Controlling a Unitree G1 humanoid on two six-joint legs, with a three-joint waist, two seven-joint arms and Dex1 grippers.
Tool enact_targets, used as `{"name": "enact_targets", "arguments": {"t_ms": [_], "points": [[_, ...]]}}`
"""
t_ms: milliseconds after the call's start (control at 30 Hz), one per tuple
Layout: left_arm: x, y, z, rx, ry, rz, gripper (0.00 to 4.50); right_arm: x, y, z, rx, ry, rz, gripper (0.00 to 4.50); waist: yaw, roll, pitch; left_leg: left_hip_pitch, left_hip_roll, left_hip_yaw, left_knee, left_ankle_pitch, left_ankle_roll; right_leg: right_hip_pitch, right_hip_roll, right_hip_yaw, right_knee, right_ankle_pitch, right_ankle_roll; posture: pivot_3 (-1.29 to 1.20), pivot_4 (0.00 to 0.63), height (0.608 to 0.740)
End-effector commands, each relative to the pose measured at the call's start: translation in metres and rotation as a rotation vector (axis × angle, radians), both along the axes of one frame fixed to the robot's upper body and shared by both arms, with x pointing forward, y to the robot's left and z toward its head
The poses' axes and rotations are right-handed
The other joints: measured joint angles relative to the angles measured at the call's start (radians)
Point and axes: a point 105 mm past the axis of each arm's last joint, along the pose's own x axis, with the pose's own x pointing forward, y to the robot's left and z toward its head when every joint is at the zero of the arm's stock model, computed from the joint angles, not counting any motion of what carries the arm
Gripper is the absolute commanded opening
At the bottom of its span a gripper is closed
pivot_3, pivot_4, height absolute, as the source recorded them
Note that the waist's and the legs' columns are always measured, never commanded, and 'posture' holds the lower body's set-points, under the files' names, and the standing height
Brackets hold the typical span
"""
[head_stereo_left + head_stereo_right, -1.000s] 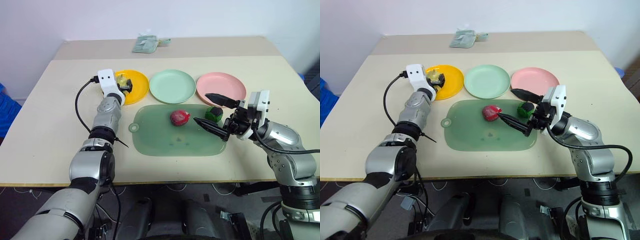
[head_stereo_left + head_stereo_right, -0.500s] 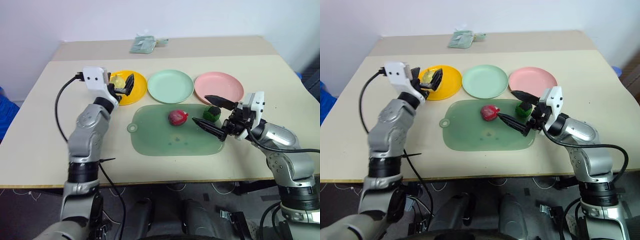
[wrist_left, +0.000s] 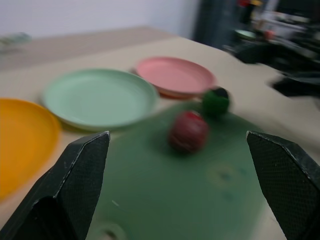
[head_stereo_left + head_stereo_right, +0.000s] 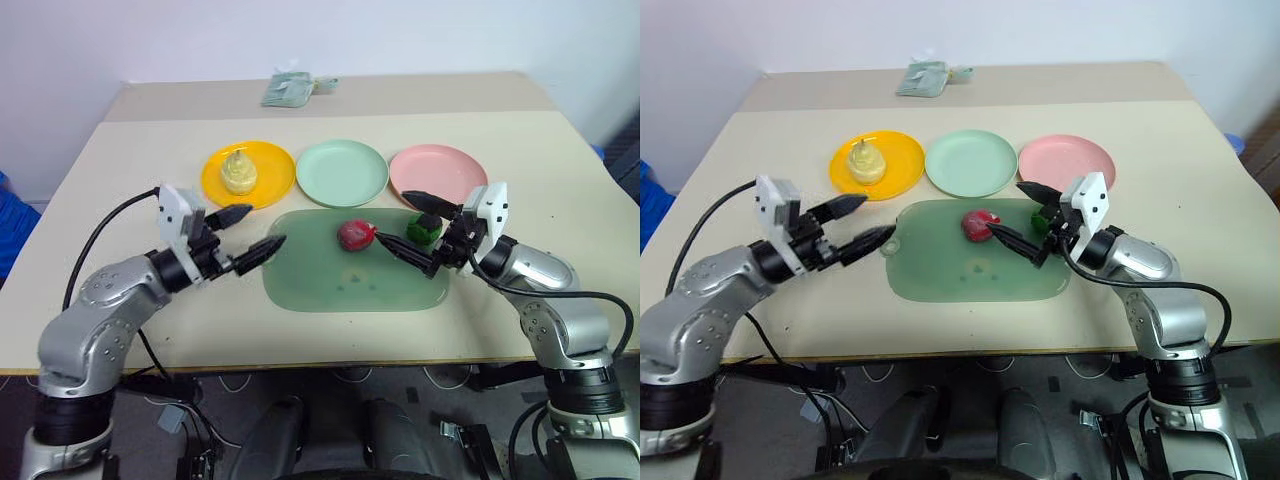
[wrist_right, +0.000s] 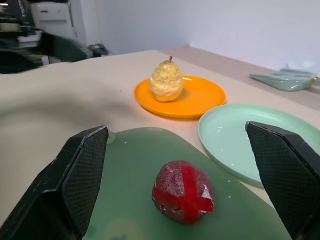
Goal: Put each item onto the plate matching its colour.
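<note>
Both grippers stand with their fingers spread wide and hold nothing. The left gripper (image 4: 252, 233) hangs over the table by the left edge of the green mat (image 4: 330, 285), touching none of the toys. The right gripper (image 4: 416, 228) reaches in over the mat's right side, its fingers apart and facing the red lump, near it but not clamped. The red lump (image 4: 356, 234) lies on the mat, just beside the right gripper's nearer finger. The yellow pear (image 4: 238, 171) stands upright on the orange plate (image 4: 275, 165). The mint plate (image 4: 343, 172) and the pink plate (image 4: 445, 170) hold nothing.
</note>
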Motion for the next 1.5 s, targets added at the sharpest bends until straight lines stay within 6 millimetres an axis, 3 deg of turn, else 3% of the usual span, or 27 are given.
{"name": "enact_targets", "arguments": {"t_ms": [33,267,500,733,1000,1100,1167,1233,1367,1500], "points": [[-0.017,0.005,0.012,0.044,-0.051,-0.118,4.46,0.005,0.007,0.002,-0.005,-0.013,0.009,4.50,0.000,0.000,0.000,0.000,0.000,0.000,0.000,0.000,0.000,0.000,0.000,0.000,0.000,0.000,0.000,0.00,0.150,0.740],[-0.038,0.020,0.001,0.175,-0.045,-0.200,4.46,0.029,0.018,-0.014,-0.055,0.033,-0.037,4.50,-0.004,0.001,0.000,0.000,0.001,0.001,-0.002,0.000,0.000,-0.001,0.000,0.001,-0.001,0.000,-0.001,0.00,0.150,0.740],[-0.055,0.024,-0.008,0.191,-0.023,-0.204,4.46,0.049,0.026,-0.030,-0.125,0.061,-0.069,4.50,-0.003,0.001,0.000,0.000,0.002,0.001,-0.003,0.000,-0.001,-0.002,0.000,0.001,-0.001,0.001,-0.002,0.00,0.150,0.740],[-0.070,0.033,-0.013,0.201,-0.002,-0.184,4.46,0.056,0.036,-0.041,-0.184,0.107,-0.039,4.50,-0.006,0.001,0.000,0.000,0.002,0.001,-0.003,0.000,-0.001,-0.002,0.000,0.001,-0.001,0.001,-0.002,0.00,0.150,0.740],[-0.073,0.033,-0.012,0.206,-0.005,-0.170,4.46,0.062,0.040,-0.056,-0.214,0.157,-0.027,4.50,-0.005,0.001,0.000,0.000,0.002,0.002,-0.003,0.000,-0.001,-0.006,0.001,0.001,-0.002,0.000,-0.004,0.00,0.150,0.740],[-0.074,0.032,-0.012,0.203,-0.006,-0.167,4.50,0.065,0.041,-0.059,-0.220,0.168,-0.026,3.71,-0.007,0.001,0.000,0.000,0.003,0.002,-0.004,0.000,-0.001,-0.007,0.001,0.001,-0.001,0.000,-0.004,0.00,0.150,0.740],[-0.074,0.031,-0.012,0.199,-0.007,-0.165,4.50,0.066,0.042,-0.060,-0.222,0.170,-0.025,2.73,-0.008,0.001,0.000,0.000,0.003,0.002,-0.004,0.000,-0.001,-0.007,0.001,0.001,-0.001,0.001,-0.003,0.00,0.150,0.740],[-0.073,0.031,-0.012,0.197,-0.007,-0.162,4.50,0.067,0.041,-0.060,-0.223,0.168,-0.024,2.21,-0.008,0.001,0.000,0.000,0.003,0.002,-0.004,0.000,-0.001,-0.007,0.001,0.001,-0.001,0.001,-0.003,0.00,0.150,0.740],[-0.072,0.029,-0.013,0.186,-0.010,-0.154,4.50,0.067,0.039,-0.039,-0.178,0.112,-0.033,2.16,-0.008,0.001,0.001,0.000,0.003,0.002,-0.004,0.000,-0.001,-0.007,0.001,0.001,-0.001,0.001,-0.003,0.00,0.150,0.740],[-0.070,0.026,-0.013,0.168,-0.014,-0.149,4.50,0.071,0.027,0.010,-0.041,0.067,-0.054,2.16,-0.008,0.002,0.001,0.000,0.003,0.002,-0.004,0.000,-0.001,-0.007,0.001,0.001,-0.001,0.001,-0.003,0.00,0.150,0.740]]}}
